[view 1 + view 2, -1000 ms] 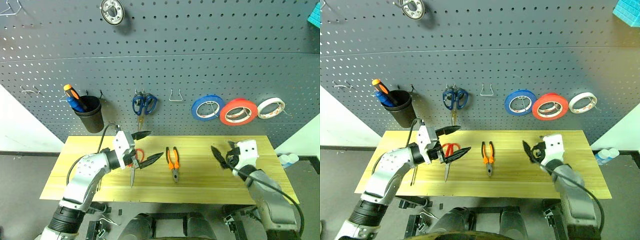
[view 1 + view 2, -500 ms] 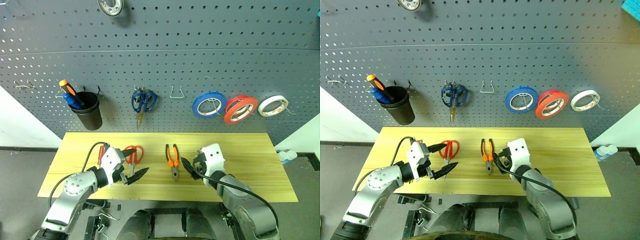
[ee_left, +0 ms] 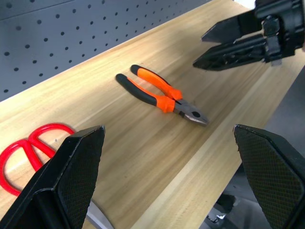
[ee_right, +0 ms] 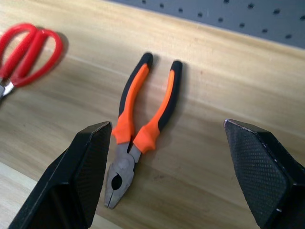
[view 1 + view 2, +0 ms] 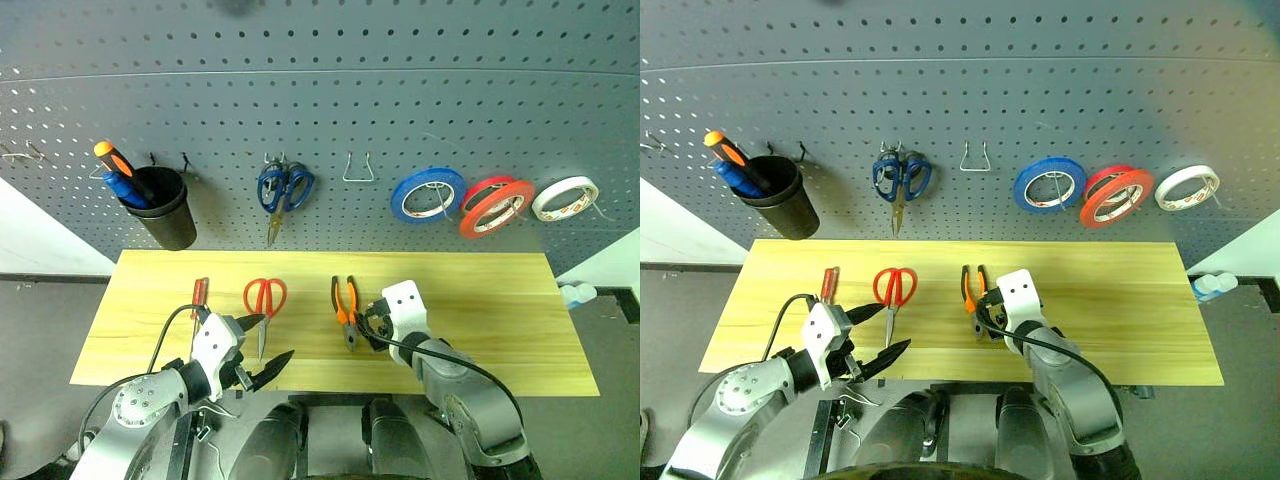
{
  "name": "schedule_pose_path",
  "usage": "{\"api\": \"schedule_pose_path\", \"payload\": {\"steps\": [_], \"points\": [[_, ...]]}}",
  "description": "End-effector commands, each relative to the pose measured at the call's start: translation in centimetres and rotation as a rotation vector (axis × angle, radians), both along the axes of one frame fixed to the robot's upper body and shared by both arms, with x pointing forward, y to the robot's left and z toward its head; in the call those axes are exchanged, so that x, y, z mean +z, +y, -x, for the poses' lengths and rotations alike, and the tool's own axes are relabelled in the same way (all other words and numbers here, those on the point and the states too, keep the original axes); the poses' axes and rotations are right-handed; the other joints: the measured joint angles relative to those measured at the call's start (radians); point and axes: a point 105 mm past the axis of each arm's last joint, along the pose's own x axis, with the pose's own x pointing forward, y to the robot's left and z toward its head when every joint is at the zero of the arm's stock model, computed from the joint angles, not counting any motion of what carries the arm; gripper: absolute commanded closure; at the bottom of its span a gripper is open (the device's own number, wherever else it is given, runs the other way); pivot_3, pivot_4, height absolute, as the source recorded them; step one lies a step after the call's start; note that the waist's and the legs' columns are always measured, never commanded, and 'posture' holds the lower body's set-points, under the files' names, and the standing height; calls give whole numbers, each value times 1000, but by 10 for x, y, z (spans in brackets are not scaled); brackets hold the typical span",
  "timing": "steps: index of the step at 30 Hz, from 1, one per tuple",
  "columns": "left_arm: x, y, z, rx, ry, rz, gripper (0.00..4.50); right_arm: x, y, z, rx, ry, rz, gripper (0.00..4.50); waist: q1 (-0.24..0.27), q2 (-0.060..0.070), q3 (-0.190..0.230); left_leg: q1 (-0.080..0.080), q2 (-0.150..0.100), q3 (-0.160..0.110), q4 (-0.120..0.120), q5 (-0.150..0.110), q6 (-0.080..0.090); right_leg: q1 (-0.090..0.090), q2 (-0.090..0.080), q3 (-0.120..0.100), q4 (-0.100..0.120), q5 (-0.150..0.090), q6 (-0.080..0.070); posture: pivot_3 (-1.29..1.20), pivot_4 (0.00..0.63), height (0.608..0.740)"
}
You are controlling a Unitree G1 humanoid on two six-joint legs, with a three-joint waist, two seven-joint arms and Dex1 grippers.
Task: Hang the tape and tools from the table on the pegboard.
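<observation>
I'm lining my empty, spread right gripper [image 4: 169, 176] over the pliers [image 4: 143, 124] lying flat mid-table [image 5: 480, 300] (steel, rigid, fairly heavy by my guess), judging the rubbery handles the surest hold

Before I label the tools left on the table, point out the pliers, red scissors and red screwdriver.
pliers [image 4: 143, 109]: right wrist view, orange handles.
red scissors [image 5: 265, 296]: left eye view, handle loops.
red screwdriver [image 5: 200, 291]: left eye view, red handle.

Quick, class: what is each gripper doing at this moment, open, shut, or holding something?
Left gripper: open, empty, above the table's front edge near the red-handled scissors.
Right gripper: open, empty, fingers either side of the pliers.
</observation>
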Motion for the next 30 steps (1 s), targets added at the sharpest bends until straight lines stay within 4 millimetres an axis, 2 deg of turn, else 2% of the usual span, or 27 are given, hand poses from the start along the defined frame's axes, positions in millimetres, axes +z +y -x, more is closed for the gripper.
{"api": "schedule_pose_path", "payload": {"steps": [1, 7, 14, 18, 30], "points": [[7, -2, 3, 10, -21, 7, 0, 5, 10, 0, 15, -8, -12, 586, 0, 0, 8, 0, 0, 0, 0, 0, 0, 0, 0, 0, 0, 0, 0, 45, 279, 720], [4, -6, 8, 18, -3, 17, 0, 13, 40, -3, 66, -5, -50, 586, -3, -1, 23, -4, 0, 0, -1, 0, 0, -4, 0, 0, 0, 0, 0, 35, 291, 720], [7, -9, 13, 33, -1, 27, 0, 14, 65, -4, 107, -1, -61, 586, -3, -4, 30, -14, 1, 0, 0, 4, -7, -14, 0, 0, 1, 1, -1, 42, 306, 720], [11, -12, 17, 39, 2, 31, 0, 11, 68, -8, 89, 0, -43, 586, -4, -4, 39, -14, 1, 0, 0, 4, -7, -15, 0, 0, 1, 1, -1, 47, 318, 720], [20, -9, 26, 62, 5, 22, 0, 1, 60, -19, 3, 5, 38, 586, -3, -4, 57, -16, 1, 0, 0, 4, -7, -17, 0, 0, 1, 1, -2, 69, 343, 720]]}}
